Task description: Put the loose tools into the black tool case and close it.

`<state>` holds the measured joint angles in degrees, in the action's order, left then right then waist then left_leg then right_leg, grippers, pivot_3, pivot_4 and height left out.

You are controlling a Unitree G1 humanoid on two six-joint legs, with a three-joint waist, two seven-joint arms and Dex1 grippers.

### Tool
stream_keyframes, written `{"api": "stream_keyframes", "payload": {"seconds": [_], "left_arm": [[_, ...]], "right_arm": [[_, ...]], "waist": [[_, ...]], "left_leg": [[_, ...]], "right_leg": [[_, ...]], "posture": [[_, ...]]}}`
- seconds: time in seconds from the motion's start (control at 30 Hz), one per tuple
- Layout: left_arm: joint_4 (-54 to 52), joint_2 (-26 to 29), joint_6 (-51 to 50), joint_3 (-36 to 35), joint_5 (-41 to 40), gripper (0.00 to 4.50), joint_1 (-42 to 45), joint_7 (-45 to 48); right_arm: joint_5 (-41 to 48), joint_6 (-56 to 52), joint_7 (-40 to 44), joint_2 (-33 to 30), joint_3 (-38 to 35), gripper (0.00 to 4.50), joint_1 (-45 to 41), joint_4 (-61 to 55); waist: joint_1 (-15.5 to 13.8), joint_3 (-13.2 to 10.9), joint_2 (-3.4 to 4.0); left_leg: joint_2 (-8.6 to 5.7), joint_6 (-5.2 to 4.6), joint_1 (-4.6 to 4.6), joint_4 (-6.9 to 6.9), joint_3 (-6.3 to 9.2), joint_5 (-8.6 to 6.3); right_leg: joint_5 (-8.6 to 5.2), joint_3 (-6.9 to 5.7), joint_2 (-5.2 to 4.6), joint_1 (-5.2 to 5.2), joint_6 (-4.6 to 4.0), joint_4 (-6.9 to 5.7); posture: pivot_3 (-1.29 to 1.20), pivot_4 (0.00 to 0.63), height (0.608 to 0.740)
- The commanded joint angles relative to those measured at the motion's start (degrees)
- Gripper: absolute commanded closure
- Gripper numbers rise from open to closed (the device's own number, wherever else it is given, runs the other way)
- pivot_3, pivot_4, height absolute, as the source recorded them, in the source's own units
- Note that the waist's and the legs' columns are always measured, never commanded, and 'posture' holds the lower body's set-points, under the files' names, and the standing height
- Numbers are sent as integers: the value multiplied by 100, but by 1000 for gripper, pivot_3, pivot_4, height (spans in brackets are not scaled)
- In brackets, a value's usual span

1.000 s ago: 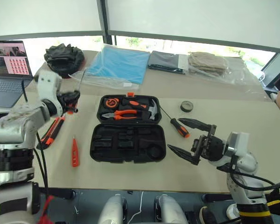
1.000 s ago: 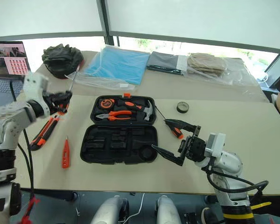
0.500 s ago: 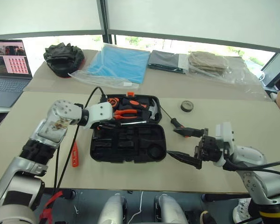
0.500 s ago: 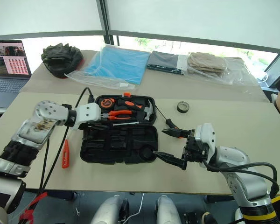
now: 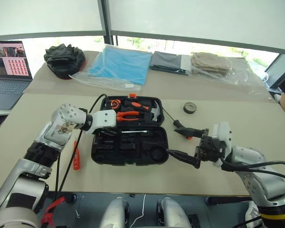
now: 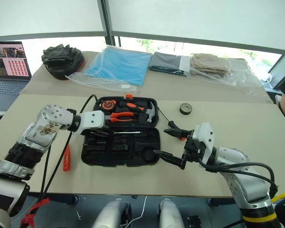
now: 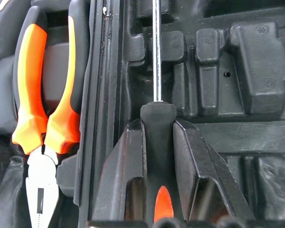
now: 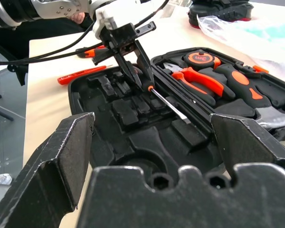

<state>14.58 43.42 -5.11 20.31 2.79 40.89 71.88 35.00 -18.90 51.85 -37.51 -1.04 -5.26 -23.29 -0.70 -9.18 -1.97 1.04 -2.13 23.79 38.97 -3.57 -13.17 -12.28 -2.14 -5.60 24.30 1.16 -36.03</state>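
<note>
Nearest you, the right gripper (image 5: pixel 186 144) hangs just off the right edge of the black tool case (image 5: pixel 129 137), its fingers spread wide with nothing between them; one finger reaches toward the near right corner of the case, the other points at the second screwdriver (image 5: pixel 179 125) lying on the surface (image 5: pixel 237 114) beside the case. The case lies open and flat in the middle of the surface. Your left gripper (image 7: pixel 157 142) is over the near half of the case, fingers clamped on the black collar of a screwdriver (image 8: pixel 162 99) with an orange-black handle. Its steel shaft runs along the hinge side of the near half, above the moulded slots; whether it is seated you cannot tell. To the left of the case the slim orange tester screwdriver (image 5: pixel 76 158) lies loose on the surface. The far half holds the orange-handled pliers (image 5: pixel 128 114) and the hammer (image 5: pixel 154 112). Farther right, the small dark tape roll (image 5: pixel 190 108) sits well apart from the case.
</note>
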Motion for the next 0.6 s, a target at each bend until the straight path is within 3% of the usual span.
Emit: {"api": "stream_keyframes", "payload": {"seconds": [0.03,0.33,0.4,0.57,0.6], "left_arm": [[180,-66,-20,103,431,4077,124,-253],[16,-141,-10,52,575,4077,63,-351],[-75,-157,33,-20,471,3127,0,-334],[-540,-449,-54,-610,-246,1484,-143,-501],[-598,-447,-70,-701,-324,1484,-161,-484]], "right_arm": [[83,-134,-79,15,-69,0,-94,-293],[497,-513,18,43,-56,0,-36,-602],[599,-585,36,58,-64,0,-2,-675],[830,-738,90,59,-76,0,74,-789],[869,-755,106,52,-85,0,94,-804]], "waist": [[-3,0,0],[-38,1,1],[-39,1,1],[-106,0,2],[-126,0,2]], "left_leg": [[0,0,-1,1,0,0],[0,0,-4,13,4,1],[1,0,-4,13,5,1],[-3,-1,1,16,8,1],[-3,-2,4,21,10,1]], "right_leg": [[0,0,0,-2,1,0],[2,0,-2,-9,9,-5],[3,0,-2,-8,8,-5],[9,-2,-9,-7,5,-5],[10,-3,-10,-8,7,-4]], "posture": [[0,150,740],[0,150,740],[0,150,740],[0,150,740],[0,150,740]]}}
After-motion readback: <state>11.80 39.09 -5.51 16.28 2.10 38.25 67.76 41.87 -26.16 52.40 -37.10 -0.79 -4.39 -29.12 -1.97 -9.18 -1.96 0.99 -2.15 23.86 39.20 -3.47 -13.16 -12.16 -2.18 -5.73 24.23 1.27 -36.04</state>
